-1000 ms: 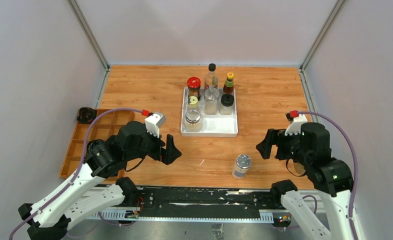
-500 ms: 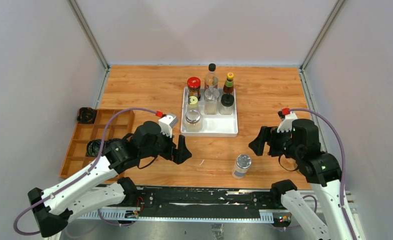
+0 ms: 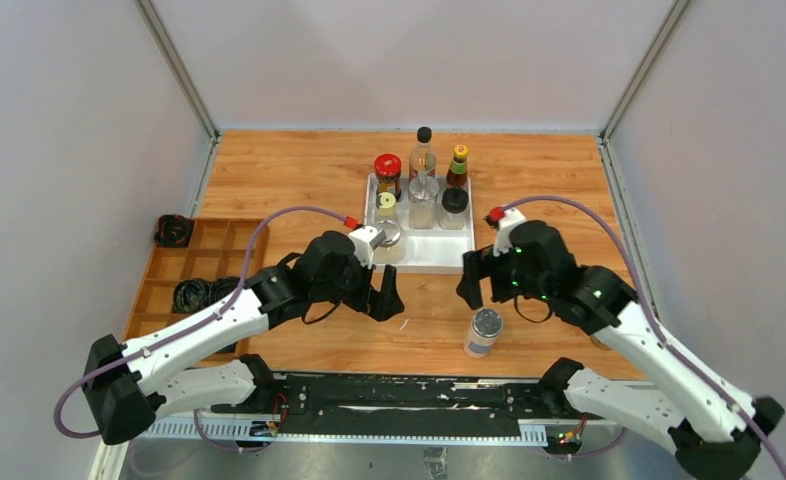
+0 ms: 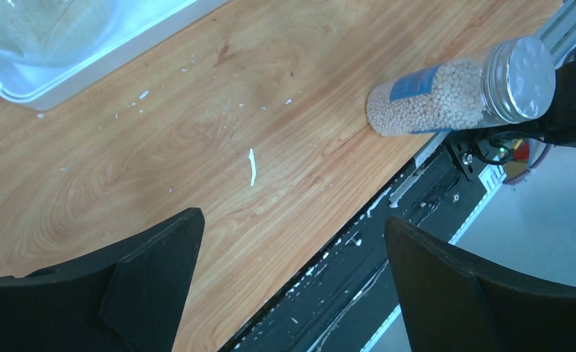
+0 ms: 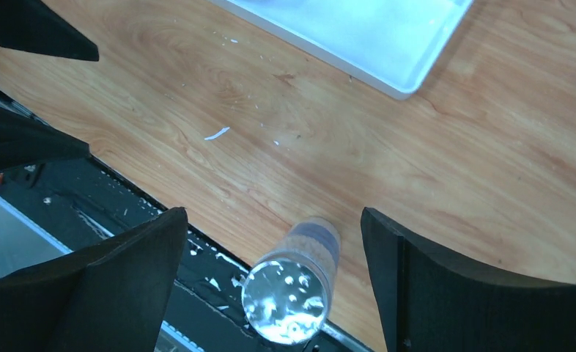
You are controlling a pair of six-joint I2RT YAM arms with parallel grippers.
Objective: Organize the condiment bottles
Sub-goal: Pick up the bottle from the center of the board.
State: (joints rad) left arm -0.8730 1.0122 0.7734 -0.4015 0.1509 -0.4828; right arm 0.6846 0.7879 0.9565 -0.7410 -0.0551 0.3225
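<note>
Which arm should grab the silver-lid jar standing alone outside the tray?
Right. The right end effector is open and hangs close to the jar, which shows between its fingers; the left end effector sits farther off.

No legible text in any view. The silver-capped jar (image 4: pixel 453 92) carries a blue label (image 4: pixel 415 79) (print too blurred to read). Labels on the bottles (image 3: pixel 388 176) in the white tray (image 3: pixel 419 266) are too small to read.
</note>
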